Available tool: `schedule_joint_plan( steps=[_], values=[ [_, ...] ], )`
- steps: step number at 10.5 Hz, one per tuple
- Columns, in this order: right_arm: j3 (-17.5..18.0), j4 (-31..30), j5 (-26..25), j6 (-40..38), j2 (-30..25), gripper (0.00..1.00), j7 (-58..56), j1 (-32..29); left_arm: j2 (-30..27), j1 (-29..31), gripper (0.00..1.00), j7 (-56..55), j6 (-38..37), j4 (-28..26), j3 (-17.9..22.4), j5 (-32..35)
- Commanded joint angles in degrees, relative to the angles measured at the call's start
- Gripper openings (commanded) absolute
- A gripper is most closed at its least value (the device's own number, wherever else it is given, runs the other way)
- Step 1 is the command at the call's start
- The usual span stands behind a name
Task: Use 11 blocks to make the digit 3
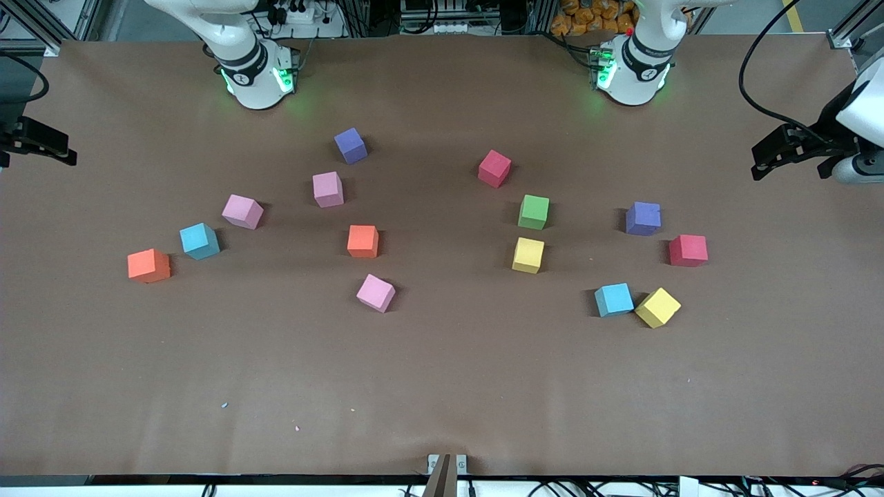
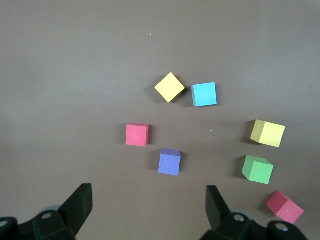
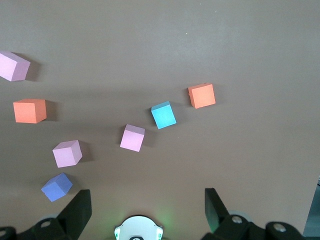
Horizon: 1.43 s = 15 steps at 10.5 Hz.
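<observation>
- The small matte foam blocks are lying scattered, mostly apart, on the brown table.
- The left gripper and the right gripper are hovering wide open, holding nothing.
- Judgement: begin with a middle block, closing squarely on its flat sides.

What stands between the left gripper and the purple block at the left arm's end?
Nothing visible does. The left gripper hangs open over that end; only bare table shows between it and the purple block. A red block sits beside that, apart. The right gripper waits open over its own end.
</observation>
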Motion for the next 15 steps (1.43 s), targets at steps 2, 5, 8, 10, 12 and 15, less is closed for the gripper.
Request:
schedule_joint_plan(
  steps=[2,5,8,10,12,15],
  values=[
    [0.5,0.4,0.8,-0.7,-0.3,1.0,-1.2,-0.5,1.5,-2.3,1.0,-5.3,-0.5,0.1,-0.5,-5.6],
    [0.7,0.1,1.7,-1.0,-0.1,1.0,-2.5,2.4,6.3,-4.0,1.0,-18.3,0.8,-0.3,-8.0,-6.6],
    [0.7,-1.7,3.0,-0.7,0.0,1.0,-2.5,5.4,9.6,-13.0,1.0,-29.0,8.0,-6.1,-8.5,-5.8],
    [0.7,-2.2,6.2,-0.3,-0.1,1.0,-2.4,5.7,10.9,-16.6,1.0,-34.8,9.2,-8.7,-9.5,-5.8],
    [0.6,-2.2,6.0,0.0,0.0,1.0,-2.4,7.4,11.8,-22.5,1.0,-45.6,17.9,-14.8,-9.5,-5.8],
    [0.6,-2.3,6.0,1.0,1.1,1.0,-0.6,10.9,11.1,-26.8,1.0,-61.5,24.0,-23.0,-9.6,-5.8]
  ],
)
